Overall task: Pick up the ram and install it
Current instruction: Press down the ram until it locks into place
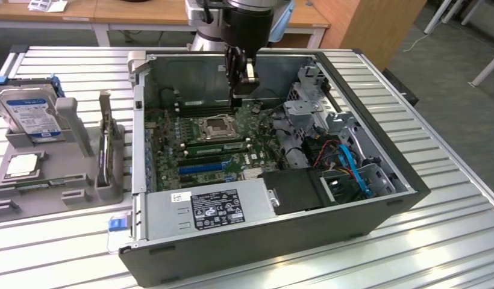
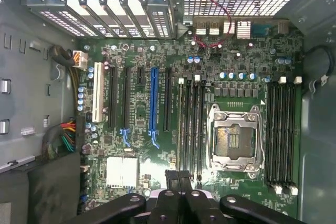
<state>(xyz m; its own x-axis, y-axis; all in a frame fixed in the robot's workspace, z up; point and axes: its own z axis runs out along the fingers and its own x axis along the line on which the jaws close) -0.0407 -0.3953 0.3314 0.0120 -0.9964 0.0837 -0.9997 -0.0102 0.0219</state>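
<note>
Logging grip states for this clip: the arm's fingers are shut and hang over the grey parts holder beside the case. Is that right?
Not quite. The fingers are shut, but they hang inside the open computer case, above the motherboard, not over the grey parts holder. The exterior view shows this.

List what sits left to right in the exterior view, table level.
Hard drive in the grey holder → upright expansion card → open PC case, with the gripper over its motherboard.
</note>
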